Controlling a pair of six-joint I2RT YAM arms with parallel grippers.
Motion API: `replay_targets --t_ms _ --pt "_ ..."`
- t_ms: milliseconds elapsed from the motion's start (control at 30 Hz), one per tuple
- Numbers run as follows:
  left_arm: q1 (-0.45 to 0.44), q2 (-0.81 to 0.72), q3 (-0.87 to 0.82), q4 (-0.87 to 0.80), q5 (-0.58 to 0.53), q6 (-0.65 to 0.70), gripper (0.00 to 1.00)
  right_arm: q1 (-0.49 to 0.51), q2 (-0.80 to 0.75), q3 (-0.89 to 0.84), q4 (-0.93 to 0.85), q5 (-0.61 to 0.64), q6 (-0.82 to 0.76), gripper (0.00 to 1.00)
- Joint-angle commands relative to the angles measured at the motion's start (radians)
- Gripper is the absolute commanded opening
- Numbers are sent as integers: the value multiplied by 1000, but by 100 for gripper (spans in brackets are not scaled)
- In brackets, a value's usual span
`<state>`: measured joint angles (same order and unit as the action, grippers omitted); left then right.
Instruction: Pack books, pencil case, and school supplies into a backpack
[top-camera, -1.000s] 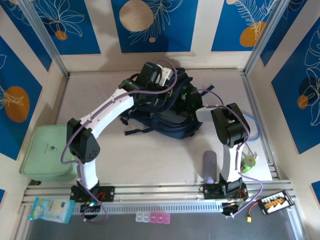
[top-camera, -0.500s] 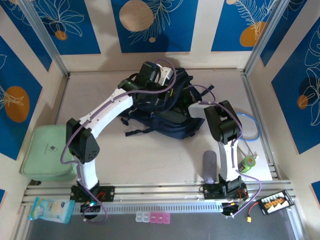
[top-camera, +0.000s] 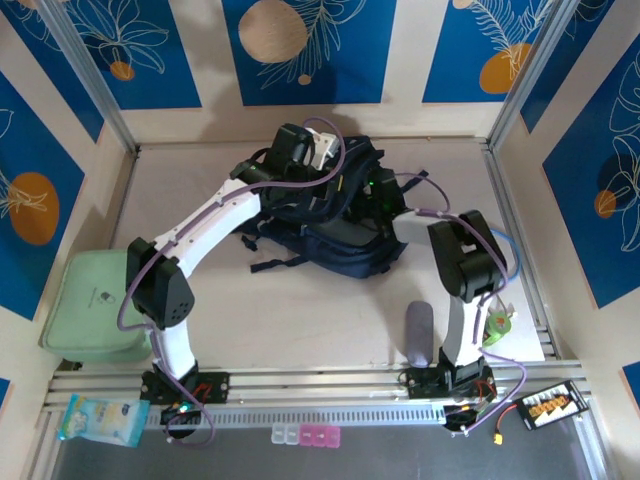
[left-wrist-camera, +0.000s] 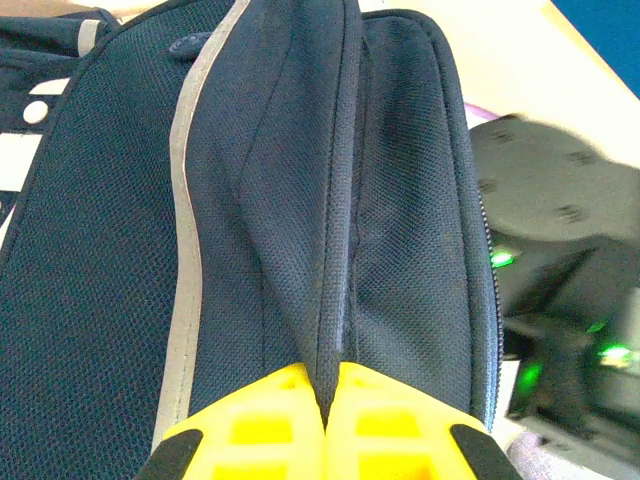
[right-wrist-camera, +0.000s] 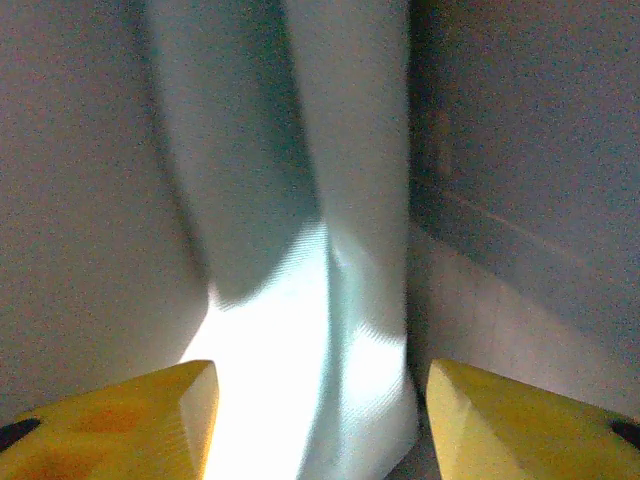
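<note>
Left wrist view: the left gripper (left-wrist-camera: 325, 392), yellow fingers pressed together, pinches a ridge of the navy backpack (left-wrist-camera: 250, 220). Its coarse mesh fabric, edged by a pale grey stripe, looks limp enough to slip free and let the opening collapse. Inside the backpack the right gripper (right-wrist-camera: 322, 378) has its jaws apart, apparently gripping nothing, with a smooth pale sheet (right-wrist-camera: 330, 300) just beyond them, and it could snag the soft walls. The rounded grey pencil case (top-camera: 419, 335) lies apart from the backpack, off its near right side.

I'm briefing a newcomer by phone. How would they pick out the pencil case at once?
Start at the big navy backpack in the middle and come toward the near edge, to the right arm's base. Just left of that base lies the pencil case: a small grey oblong pouch with rounded ends, unlike the flat pale-green box far to the left.
</note>
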<state>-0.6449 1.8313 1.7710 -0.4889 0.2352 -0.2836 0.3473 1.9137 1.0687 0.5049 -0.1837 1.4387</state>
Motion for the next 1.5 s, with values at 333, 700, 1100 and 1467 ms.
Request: replay_targets --t_ms 333,700,1100,1467 --pt "10 -32 -88 143 96 -46 30 -165 -511 -202 -544 156 -77 62" --pt "129 -175 -436 301 99 -268 81 -189 -795 -171 -898 424 -374 66" --pt "341 -214 -861 659 182 -741 64 -95 -694 -103 -922 408 -416 66" --pt "340 -87 -850 826 228 -877 38 -13 -654 -95 -922 414 -400 65"
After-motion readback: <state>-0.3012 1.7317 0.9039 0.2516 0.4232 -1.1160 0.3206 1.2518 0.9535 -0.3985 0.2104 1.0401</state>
